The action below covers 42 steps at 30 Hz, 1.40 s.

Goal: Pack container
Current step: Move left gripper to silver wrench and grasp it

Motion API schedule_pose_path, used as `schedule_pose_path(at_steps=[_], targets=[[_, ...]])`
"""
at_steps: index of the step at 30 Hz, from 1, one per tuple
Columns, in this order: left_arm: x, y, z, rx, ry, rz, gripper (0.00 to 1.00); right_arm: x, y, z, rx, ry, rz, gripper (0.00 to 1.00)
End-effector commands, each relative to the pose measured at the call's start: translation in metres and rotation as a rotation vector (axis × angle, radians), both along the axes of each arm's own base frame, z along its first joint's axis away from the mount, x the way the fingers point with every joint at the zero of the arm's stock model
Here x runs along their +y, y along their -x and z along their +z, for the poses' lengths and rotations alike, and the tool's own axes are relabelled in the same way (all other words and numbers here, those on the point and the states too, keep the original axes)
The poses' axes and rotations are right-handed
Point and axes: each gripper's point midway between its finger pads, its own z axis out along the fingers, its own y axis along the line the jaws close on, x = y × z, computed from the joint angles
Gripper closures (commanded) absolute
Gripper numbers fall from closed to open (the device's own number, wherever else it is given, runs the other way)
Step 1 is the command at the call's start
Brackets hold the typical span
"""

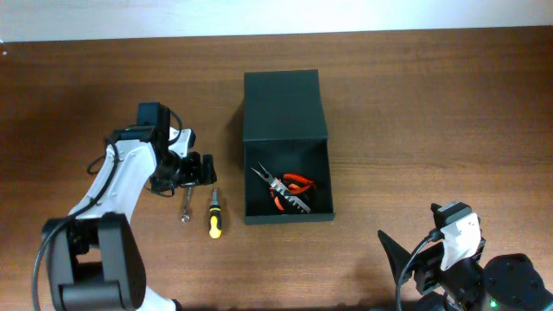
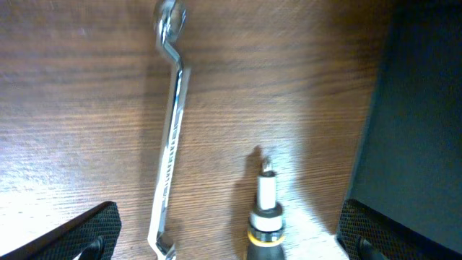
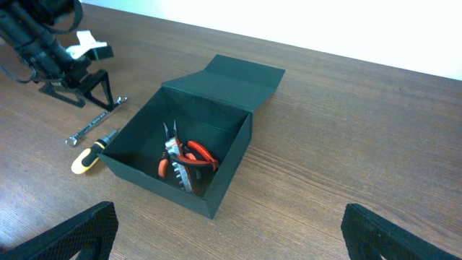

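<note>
**Open container at mid-counter, both grippers empty**

Overhead: the container sits at the middle of the counter, its flap lid folded back flat on the far side. Red-handled pliers lie inside it. The left gripper is just left of the container's left wall. Directly on its near side lie a wrench and a yellow-handled screwdriver, side by side on the counter. The right gripper is at the near right edge, well apart from the container.

Left wrist: the left gripper is spread wide with nothing in its grasp. The wrench and the tip of the screwdriver lie on the counter between its fingers. The container's dark wall fills the right side, beside the right-hand finger.

Right wrist: the right gripper is also wide apart and empty. The container lies ahead of it, with the pliers inside. The wrench, the screwdriver and the left gripper are on the container's far left.
</note>
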Motion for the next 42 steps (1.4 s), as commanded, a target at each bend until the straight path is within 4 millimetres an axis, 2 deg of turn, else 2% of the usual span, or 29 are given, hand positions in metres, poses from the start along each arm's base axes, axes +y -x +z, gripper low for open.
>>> schedule_pose_path(at_steps=[1, 7, 18, 23, 37, 42], targets=[[0.009, 0.002, -0.011, 0.043, -0.045, -0.011, 0.01, -0.002, -0.002, -0.001, 0.002, -0.002, -0.018, 0.01], [0.015, 0.015, -0.021, 0.118, -0.085, -0.005, 0.01, -0.002, -0.002, -0.001, 0.002, -0.002, -0.018, 0.01], [0.013, 0.021, -0.036, 0.168, -0.146, -0.048, 0.00, -0.002, -0.002, -0.001, 0.002, -0.002, -0.018, 0.01], [0.016, 0.023, -0.042, 0.196, -0.165, 0.002, 0.00, -0.002, -0.002, -0.001, 0.002, -0.002, -0.018, 0.01], [0.020, 0.024, -0.043, 0.212, -0.194, 0.102, 0.01, -0.002, -0.002, -0.001, 0.002, -0.003, -0.018, 0.01], [0.020, 0.024, -0.043, 0.213, -0.193, 0.102, 0.11, -0.002, -0.002, -0.001, 0.002, -0.003, -0.018, 0.01]])
